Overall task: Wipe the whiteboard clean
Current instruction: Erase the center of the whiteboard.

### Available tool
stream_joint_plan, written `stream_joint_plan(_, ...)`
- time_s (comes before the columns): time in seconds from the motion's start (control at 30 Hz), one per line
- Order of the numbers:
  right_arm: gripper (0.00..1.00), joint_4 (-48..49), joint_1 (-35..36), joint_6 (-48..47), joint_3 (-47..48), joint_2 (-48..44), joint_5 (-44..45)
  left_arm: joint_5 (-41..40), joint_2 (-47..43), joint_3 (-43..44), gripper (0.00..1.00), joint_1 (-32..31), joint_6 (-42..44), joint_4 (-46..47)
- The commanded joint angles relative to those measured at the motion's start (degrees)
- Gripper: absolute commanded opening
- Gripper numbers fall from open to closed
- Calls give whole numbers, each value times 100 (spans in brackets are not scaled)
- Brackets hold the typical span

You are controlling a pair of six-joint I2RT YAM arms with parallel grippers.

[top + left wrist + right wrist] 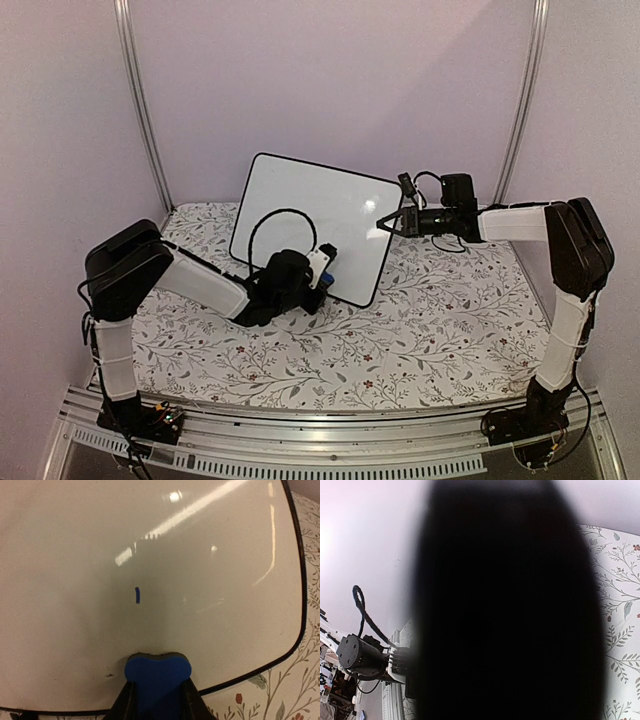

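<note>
The whiteboard (300, 205) stands tilted on its lower edge at the back of the table. My left gripper (322, 266) is shut on a small blue eraser (157, 672), which presses against the lower part of the whiteboard (75, 555). One short blue mark (137, 595) sits on the board above the eraser, with a few dark specks (107, 672) to the eraser's left. My right gripper (388, 223) is at the board's right edge, closed on it. A blurred black shape (510, 605) fills the right wrist view and hides that gripper's jaws.
A floral cloth (430, 320) covers the table. Two metal posts (140, 100) rise at the back corners in front of the pale wall. The left arm's joint and cable (362, 655) show low at the left of the right wrist view.
</note>
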Motion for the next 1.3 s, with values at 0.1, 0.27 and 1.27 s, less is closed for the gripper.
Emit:
stream_joint_plan(0.1,2,-1871,548,-331,-305,322,-542,-106,348,-287,0,93,-237,-1417)
stream_joint_plan(0.27,2,-1879,552,-329,-311,300,-538,-384,203,-378,0,383,-402,-1420)
stream_joint_plan(1.27,2,-1886,555,-311,-295,321,-559,-514,158,37,0,-241,212,1106)
